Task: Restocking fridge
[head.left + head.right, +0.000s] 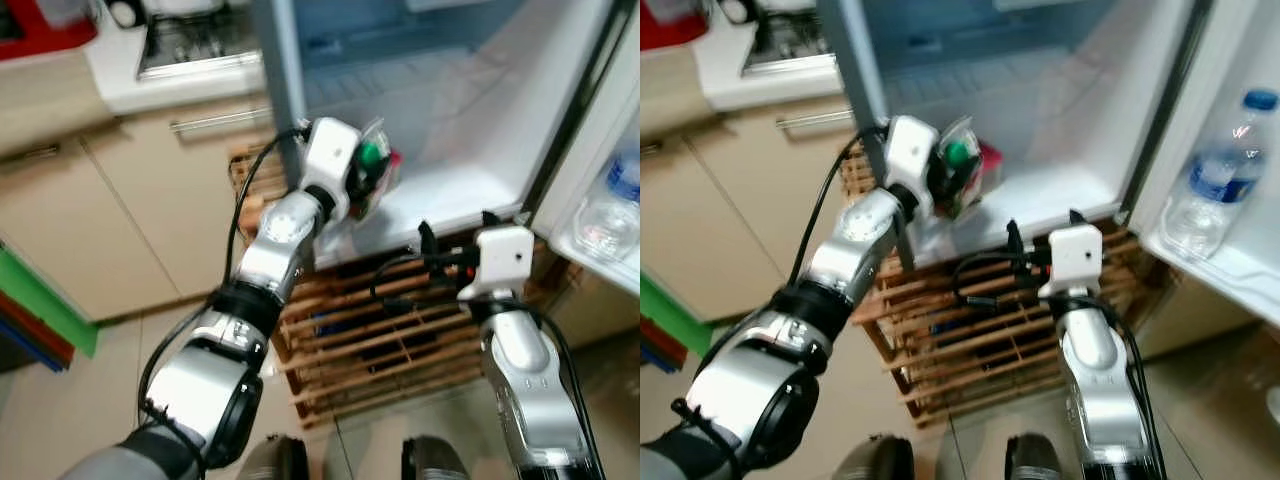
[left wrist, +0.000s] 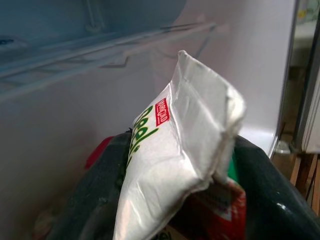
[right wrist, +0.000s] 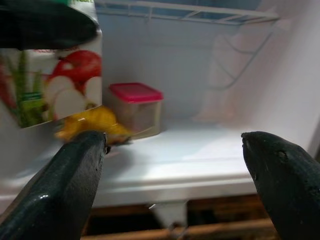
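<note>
One white juice carton (image 2: 175, 165) sits clamped between the left gripper's (image 1: 372, 178) fingers, held at the open fridge's (image 1: 440, 120) lower shelf edge. Right gripper (image 3: 175, 170) hangs spread wide and empty before that shelf, facing a red-lidded container (image 3: 136, 107) inside; a water bottle (image 1: 1210, 190) stands in the door rack.

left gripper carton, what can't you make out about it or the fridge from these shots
- Carton label: left wrist view shows the folded top and part of a word; the fingers cover the rest.
- Pink-lidded container contents: right wrist view, too blurred.
- Yellow item beside it: the carton and a right finger hide part of it.
- Bottle label in the fridge door: right eye view, too small.
</note>
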You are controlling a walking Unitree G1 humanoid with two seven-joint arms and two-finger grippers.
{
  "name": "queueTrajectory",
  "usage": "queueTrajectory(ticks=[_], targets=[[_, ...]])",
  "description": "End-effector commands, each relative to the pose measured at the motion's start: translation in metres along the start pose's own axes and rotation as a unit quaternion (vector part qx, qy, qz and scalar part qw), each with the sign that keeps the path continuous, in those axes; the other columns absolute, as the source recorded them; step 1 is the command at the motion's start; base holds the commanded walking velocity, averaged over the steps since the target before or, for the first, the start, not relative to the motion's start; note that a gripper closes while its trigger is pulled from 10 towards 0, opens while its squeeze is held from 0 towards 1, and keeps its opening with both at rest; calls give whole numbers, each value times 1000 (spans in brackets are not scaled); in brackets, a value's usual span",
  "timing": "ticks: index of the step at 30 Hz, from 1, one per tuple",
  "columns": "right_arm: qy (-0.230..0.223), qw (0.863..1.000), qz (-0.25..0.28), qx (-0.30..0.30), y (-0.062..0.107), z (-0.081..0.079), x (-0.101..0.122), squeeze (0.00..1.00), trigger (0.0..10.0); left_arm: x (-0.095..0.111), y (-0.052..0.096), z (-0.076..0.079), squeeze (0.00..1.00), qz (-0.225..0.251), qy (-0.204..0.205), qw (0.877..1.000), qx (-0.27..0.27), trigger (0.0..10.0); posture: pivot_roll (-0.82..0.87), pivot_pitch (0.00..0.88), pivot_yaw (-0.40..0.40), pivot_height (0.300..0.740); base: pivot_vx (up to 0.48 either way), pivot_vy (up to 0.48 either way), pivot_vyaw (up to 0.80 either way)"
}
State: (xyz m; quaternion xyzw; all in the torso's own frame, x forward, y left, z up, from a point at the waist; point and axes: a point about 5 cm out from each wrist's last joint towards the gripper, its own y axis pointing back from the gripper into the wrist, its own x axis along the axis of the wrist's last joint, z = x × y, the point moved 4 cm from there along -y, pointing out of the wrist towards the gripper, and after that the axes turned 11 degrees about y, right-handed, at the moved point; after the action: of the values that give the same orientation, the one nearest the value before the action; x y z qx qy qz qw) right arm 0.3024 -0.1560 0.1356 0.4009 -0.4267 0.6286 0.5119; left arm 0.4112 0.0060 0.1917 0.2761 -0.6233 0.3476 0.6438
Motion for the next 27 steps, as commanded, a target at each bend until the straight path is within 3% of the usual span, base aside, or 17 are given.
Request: queueTrajectory(ticks=[1, 7, 10, 13, 23, 27], targets=[[1, 1000, 8, -8, -1, 4, 7, 0, 10000, 4, -3, 1, 0, -1, -11, 1000, -2, 10000, -249, 0, 151, 671, 0, 0, 0], [-7, 1000, -2, -12, -1, 4, 8, 0, 10000, 6, -2, 21, 0, 32, 32, 998, -43, 10000, -258, 0, 148, 671, 119, 0, -267], [-3, 1000, -3, -5, 0, 2, 7, 0, 10000, 3, -3, 23, 0, 25, 23, 998, -43, 10000, -254, 0, 145, 671, 450, 0, -800], [8, 1000, -2, 6, 2, -1, 8, 0, 10000, 4, -6, 20, 0, 28, 34, 998, -34, 10000, -249, 0, 146, 671, 464, 0, -710], [2, 1000, -2, 7, 2, -5, 11, 0, 10000, 6, -6, 12, 0, 27, 50, 998, -17, 10000, -247, 0, 156, 671, 475, 0, 0], [2, 1000, -2, 9, 5, -7, 11, 0, 10000, 10, -4, 5, 0, 36, 38, 999, 9, 10000, -246, 0, 155, 671, 204, 126, 0]])
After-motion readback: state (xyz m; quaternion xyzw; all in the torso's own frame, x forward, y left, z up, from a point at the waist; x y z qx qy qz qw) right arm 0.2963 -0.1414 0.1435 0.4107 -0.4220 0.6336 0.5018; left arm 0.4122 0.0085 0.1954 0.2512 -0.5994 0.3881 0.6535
